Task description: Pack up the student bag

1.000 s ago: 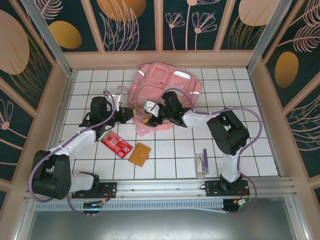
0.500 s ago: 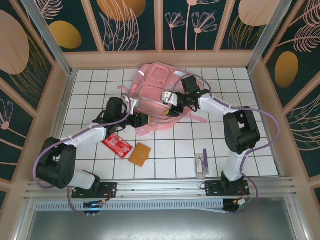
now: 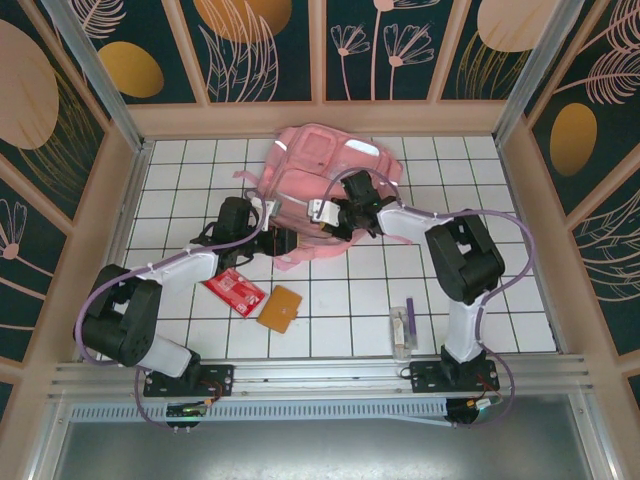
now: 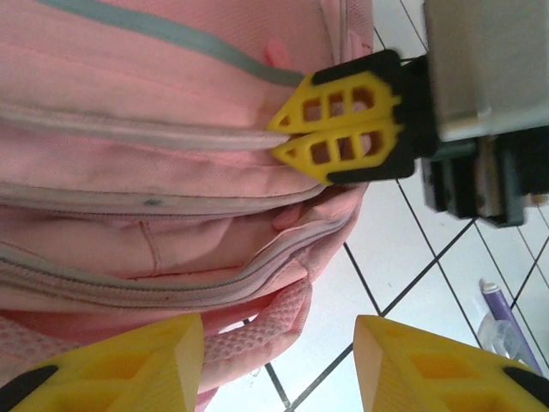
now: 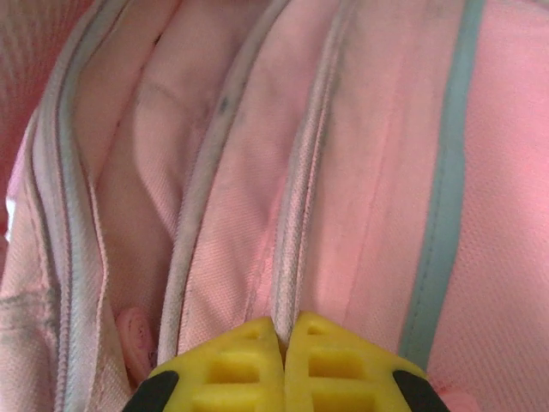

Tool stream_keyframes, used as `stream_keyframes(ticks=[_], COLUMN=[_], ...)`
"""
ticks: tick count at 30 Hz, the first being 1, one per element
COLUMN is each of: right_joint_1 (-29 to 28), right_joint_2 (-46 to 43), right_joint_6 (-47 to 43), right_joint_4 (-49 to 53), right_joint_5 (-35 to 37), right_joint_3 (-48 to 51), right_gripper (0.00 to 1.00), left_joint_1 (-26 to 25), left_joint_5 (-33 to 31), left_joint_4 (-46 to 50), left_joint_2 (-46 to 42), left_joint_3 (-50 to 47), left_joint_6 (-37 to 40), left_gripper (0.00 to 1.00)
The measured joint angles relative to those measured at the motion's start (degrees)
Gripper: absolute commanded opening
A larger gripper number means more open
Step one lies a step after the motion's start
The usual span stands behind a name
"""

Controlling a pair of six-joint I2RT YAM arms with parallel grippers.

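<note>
Bag point(image 3: 322, 178) at 12 o'clock on counter point(image 3: 480, 300). Right tool point(image 4: 276, 137), fingers together, presses a zip seam point(image 5: 296, 215); left tool point(image 4: 279, 343), fingers apart, hovers at 7 o'clock. Brace fabric before pulling.

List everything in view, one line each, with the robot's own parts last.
student bag: one, pink with silvery strips, far middle of the table
flat packet: one, red, near-left of the bag
flat pouch: one, orange-tan, just right of the packet
clear case: one, transparent with a purple pen-like item beside it, near right
table: one, white tiles with dark lines
walls: dark panels with peach flower patterns, around the table
left gripper: one, yellow fingers, open, at the bag's near-left edge
right gripper: one, yellow fingers, shut, tips against the bag's zipper seam
</note>
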State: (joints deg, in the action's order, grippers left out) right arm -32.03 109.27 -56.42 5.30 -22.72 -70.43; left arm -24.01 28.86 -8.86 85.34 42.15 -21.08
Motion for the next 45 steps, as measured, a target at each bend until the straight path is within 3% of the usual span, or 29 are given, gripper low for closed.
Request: stream_keyframes(ticks=[8,17,21,26,38,45], right_joint_1=[5.3,6.9,6.9,6.9,6.9,6.9], right_joint_2=[-5.3,-5.7,-5.5,-5.1,-4.6,-4.5], right_joint_6=[7.9,18.8,25.4,30.6,35.4,35.9], right_joint_4=[0.9,-0.7,-3.9,-6.4,-6.9,-6.8], right_joint_5=[-8.4,-13.3,-14.7,-16.3,-18.8,-19.3], right_joint_3=[-2.1,-2.5,-2.6,-2.6,-3.4,-3.4], right_gripper=[0.00,0.00,0.00,0.00,0.00,0.00], left_joint_1=[0.0,-0.6,-5.7,-14.3,-14.7,-14.7], left_joint_5=[-1.9,0.1,0.2,-4.5,-20.8,-21.5], left_joint_4=[2.7,2.6,1.3,-1.0,0.2,0.1], left_joint_2=[-0.4,2.4,2.2,2.4,10.3,12.7], left_joint_3=[5.8,8.2,8.1,7.9,14.6,15.1], left_joint_6=[4.8,6.8,5.6,3.8,5.5,10.2], left_gripper=[0.52,0.54,0.54,0.52,0.34,0.04])
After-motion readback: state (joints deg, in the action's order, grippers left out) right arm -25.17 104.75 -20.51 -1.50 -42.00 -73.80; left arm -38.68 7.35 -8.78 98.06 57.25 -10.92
